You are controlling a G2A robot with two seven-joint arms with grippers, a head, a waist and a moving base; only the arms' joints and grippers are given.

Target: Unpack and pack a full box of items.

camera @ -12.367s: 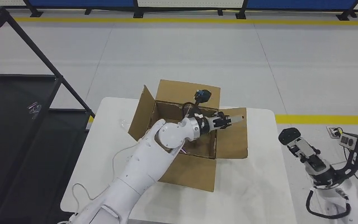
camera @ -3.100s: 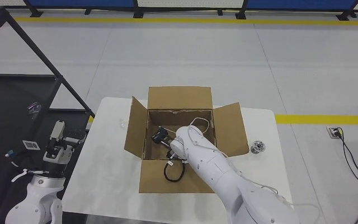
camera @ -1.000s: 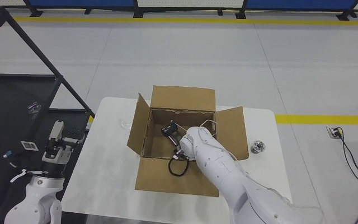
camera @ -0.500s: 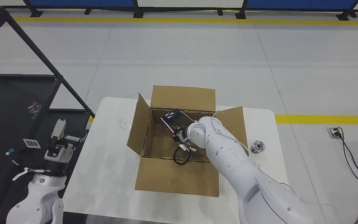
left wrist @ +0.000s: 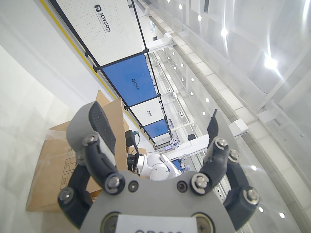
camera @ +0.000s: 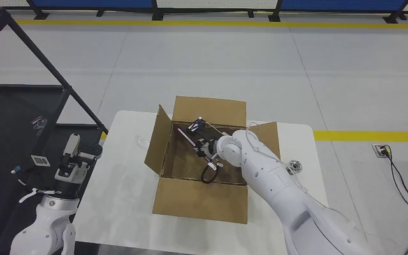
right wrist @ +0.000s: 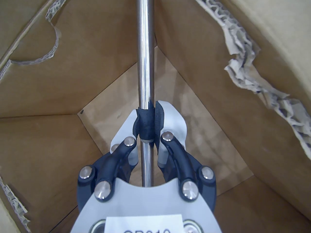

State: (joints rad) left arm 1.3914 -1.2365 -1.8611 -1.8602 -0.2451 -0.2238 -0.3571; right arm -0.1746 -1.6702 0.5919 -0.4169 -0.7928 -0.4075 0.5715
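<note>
An open cardboard box [camera: 167, 146] stands in the middle of the white table [camera: 127, 204]. My right gripper [camera: 201, 141] is inside it near the middle, shut on a thin shiny metal rod [camera: 187, 136]. In the right wrist view the rod [right wrist: 144, 37] runs straight out from between the shut pads of the gripper [right wrist: 148, 112], over a bare cardboard floor and walls [right wrist: 60, 73]. My left gripper [left wrist: 155, 120] is open and holds nothing, pointing up at the ceiling off the table's left side [camera: 71, 153], with the box [left wrist: 56, 161] far from it.
A small shiny metal item [camera: 294, 166] lies on the table right of the box. A clear plastic piece [camera: 140, 139] lies by the box's left flap. The box flaps stand outward, with torn cardboard edges [right wrist: 243, 56] inside. A dark frame [camera: 44, 83] stands to the left.
My right gripper has moved from off the table's right side down into the box and shut on the rod. The left arm has shifted slightly toward the table.
</note>
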